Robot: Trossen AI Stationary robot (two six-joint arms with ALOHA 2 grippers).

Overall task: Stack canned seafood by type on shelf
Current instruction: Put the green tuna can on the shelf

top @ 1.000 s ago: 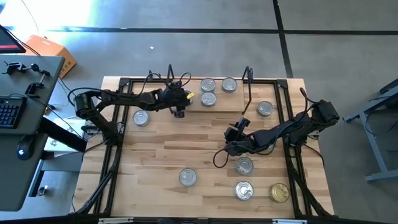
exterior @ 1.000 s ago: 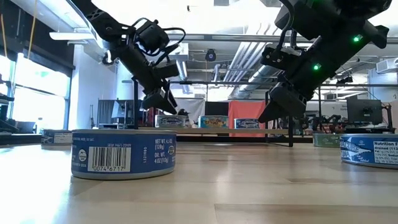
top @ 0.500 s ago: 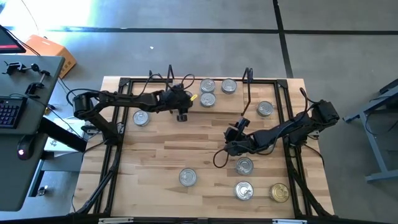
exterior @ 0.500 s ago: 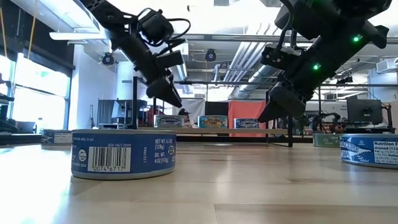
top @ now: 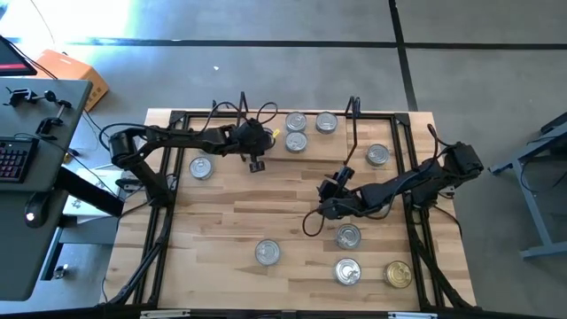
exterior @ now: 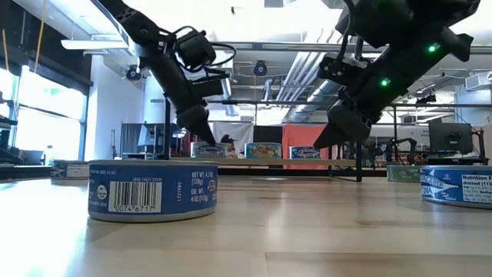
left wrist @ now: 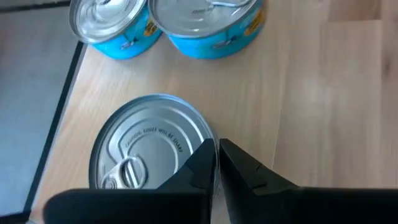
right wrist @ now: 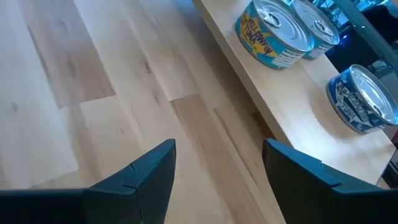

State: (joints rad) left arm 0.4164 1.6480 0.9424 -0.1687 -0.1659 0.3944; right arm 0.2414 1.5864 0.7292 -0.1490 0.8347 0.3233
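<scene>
high view, left gripper [top: 258, 165] closed, beside tins [top: 297, 141]

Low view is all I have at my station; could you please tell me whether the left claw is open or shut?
Observer: Shut. In the left wrist view the left claw has its fingertips pressed together with nothing between them, beside a silver-lidded tin.
Operator: Thank you. And the right claw, please?
Observer: Its wrist view shows the right claw open and empty above bare tabletop.
Operator: Can you see any gold lids?
Observer: Yes, the high view shows one gold-lidded tin in the table corner on the right arm's side, at the picture's bottom.
</scene>
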